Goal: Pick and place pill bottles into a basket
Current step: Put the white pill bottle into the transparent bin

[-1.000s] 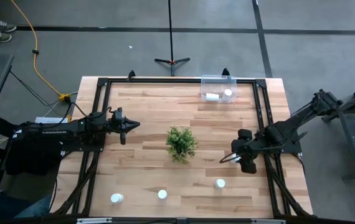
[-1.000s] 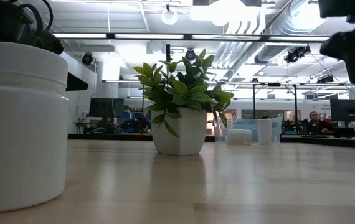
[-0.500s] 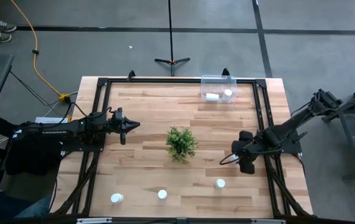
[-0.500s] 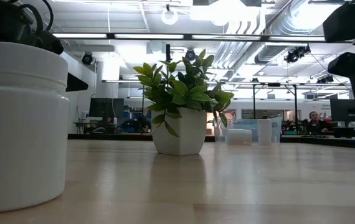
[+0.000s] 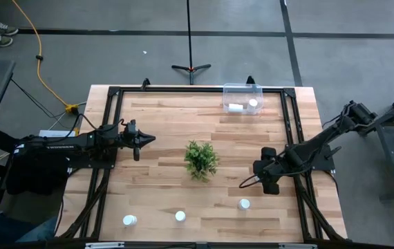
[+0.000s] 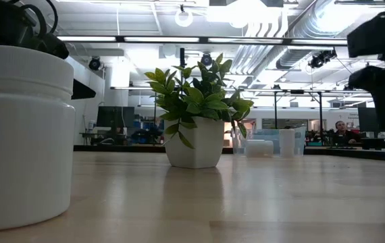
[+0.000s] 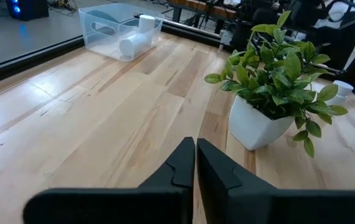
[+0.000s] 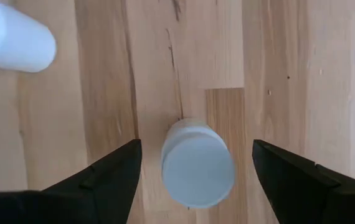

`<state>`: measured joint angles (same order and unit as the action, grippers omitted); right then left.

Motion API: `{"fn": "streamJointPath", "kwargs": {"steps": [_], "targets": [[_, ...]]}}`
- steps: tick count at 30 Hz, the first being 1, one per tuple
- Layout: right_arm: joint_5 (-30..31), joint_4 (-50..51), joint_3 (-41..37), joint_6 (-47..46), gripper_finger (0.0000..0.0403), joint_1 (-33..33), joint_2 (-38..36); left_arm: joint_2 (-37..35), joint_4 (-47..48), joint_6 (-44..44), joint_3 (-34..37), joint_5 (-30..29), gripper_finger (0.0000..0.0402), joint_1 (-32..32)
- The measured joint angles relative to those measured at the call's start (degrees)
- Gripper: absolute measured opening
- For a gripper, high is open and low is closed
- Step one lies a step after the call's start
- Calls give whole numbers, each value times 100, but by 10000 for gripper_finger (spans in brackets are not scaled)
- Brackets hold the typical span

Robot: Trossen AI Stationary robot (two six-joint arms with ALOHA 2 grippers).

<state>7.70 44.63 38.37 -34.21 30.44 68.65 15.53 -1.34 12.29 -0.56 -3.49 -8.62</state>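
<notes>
The right gripper [image 5: 260,173] hangs above the wooden bench [image 5: 162,138], to the right of the potted plant [image 5: 201,159] that stands at the bench's middle. Its fingers [image 8: 103,180] are spread wide and hold nothing. In the right wrist view they flank an upright pill bottle [image 8: 197,170] from above, well clear of it on both sides; that bottle [image 5: 244,204] stands on the bench well back from the front edge, on the plant's front right. Another white bottle [image 8: 12,40] shows farther off in the same wrist view.

Two more pill bottles stand along the front edge: one [image 5: 180,216] just left of the plant's line, another [image 5: 129,220] farther left still. The first of these looms large at the left of the low view [image 6: 23,135].

The basket [image 5: 242,90], a clear bin, sits at the far edge of the bench, behind and to the right of the plant. Two bottles are inside it: one lying on its side [image 5: 235,107], one upright [image 5: 253,104]. The left wrist view shows the same bin [image 7: 103,28] beyond the plant [image 7: 277,81].

The left gripper [image 5: 144,140] waits over the bench to the left of the plant, its fingers [image 7: 180,168] pressed together with nothing between them.
</notes>
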Motion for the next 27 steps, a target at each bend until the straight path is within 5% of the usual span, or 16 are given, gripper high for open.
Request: {"fn": "streamJointPath", "kwargs": {"steps": [4, 12, 20, 27], "targets": [[-47, -21, 0, -128, 295, 0, 247, 0, 0, -36, 0, 2, 20, 0], [-74, -189, 0, -134, 295, 0, 515, 0, 0, -44, 0, 9, 54, 0], [-76, -191, 0, -135, 290, 0, 528, 0, 0, -53, 0, 9, 20, 0], [-77, -188, 2, -136, 279, 0, 528, 0, 0, -46, 0, 9, 57, 0]]}}
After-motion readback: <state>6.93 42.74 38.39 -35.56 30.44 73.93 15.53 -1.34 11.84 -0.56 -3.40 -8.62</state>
